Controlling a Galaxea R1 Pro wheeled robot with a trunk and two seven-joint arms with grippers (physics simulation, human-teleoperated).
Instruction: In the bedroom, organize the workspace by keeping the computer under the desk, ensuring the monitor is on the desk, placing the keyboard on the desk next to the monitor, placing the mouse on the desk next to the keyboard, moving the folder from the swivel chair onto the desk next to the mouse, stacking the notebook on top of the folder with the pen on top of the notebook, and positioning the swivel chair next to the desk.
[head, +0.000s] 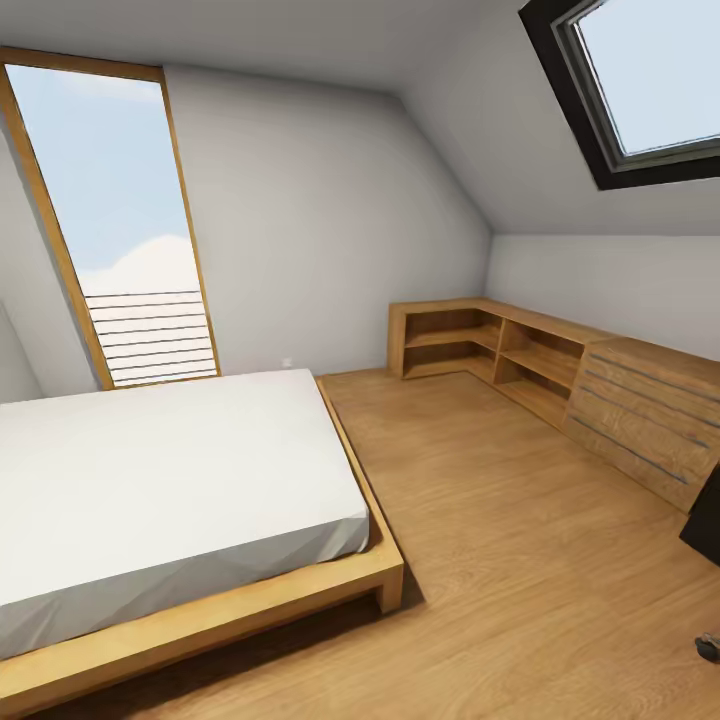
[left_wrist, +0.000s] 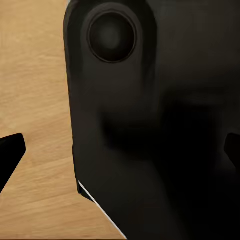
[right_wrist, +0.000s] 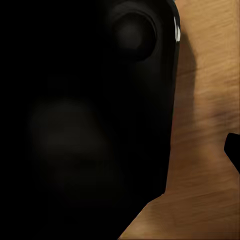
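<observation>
Each wrist view looks past a dark robot body part (left_wrist: 150, 125) down to the light wood floor (left_wrist: 35, 100); the left gripper (left_wrist: 120, 152) has its black fingertips (left_wrist: 10, 150) set far apart at opposite edges, while one tip of the right gripper (right_wrist: 232, 150) shows, so its spread cannot be told. In the head view, the low wooden bed (head: 200, 590) with a white mattress lies nearest. Farther off, a wooden dresser (head: 640, 415) and open shelves (head: 470, 345) line the sloped bedroom wall (head: 320, 220), with a tall window (head: 115, 220) and skylight (head: 650, 80) beyond.
</observation>
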